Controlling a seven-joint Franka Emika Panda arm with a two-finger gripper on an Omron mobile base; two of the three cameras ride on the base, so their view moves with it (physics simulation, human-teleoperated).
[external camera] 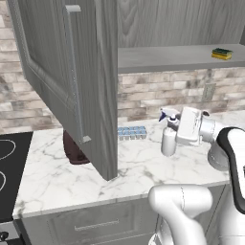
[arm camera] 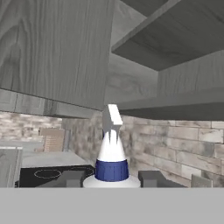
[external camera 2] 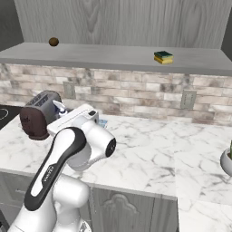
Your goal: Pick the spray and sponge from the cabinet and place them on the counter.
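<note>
- Here the gripper (external camera: 173, 130) has its jaws closed around the spray (external camera: 168, 134), gripping the bottle near its neck, with the arm reaching in from the right of the left base view.
- The spray stands upright in the grip, its bottom at or just above the counter (external camera: 134, 167); I cannot tell whether it touches the marble.
- In the hand view the spray (arm camera: 111, 153) rises between the two dark fingertips (arm camera: 151, 178), showing a blue collar and a white trigger head.
- The sponge (external camera: 222, 53), yellow with a dark green top, lies on the inner shelf (external camera: 162, 58) of the cabinet, near the shelf's right end in the left base view.
- In the right base view the sponge (external camera 2: 163, 57) sits right of the shelf's middle, and a small brown round thing (external camera 2: 53, 42) rests well apart from it toward the left end.
- The cabinet door (external camera: 67, 81) hangs swung open over the counter, its long grey bar handle (external camera: 75, 72) running down the panel.
- A pale blue ice-cube tray (external camera: 131, 132) lies on the counter by the brick backsplash (external camera: 158, 95), between the open door and the spray.
- A dark brown toaster (external camera 2: 38, 115) stands on the counter left of the arm in the right base view.
- The black stovetop (external camera: 10, 167) borders the counter at the left edge of the left base view.
- Grey drawers (external camera: 91, 225) sit under the counter's front edge.
</note>
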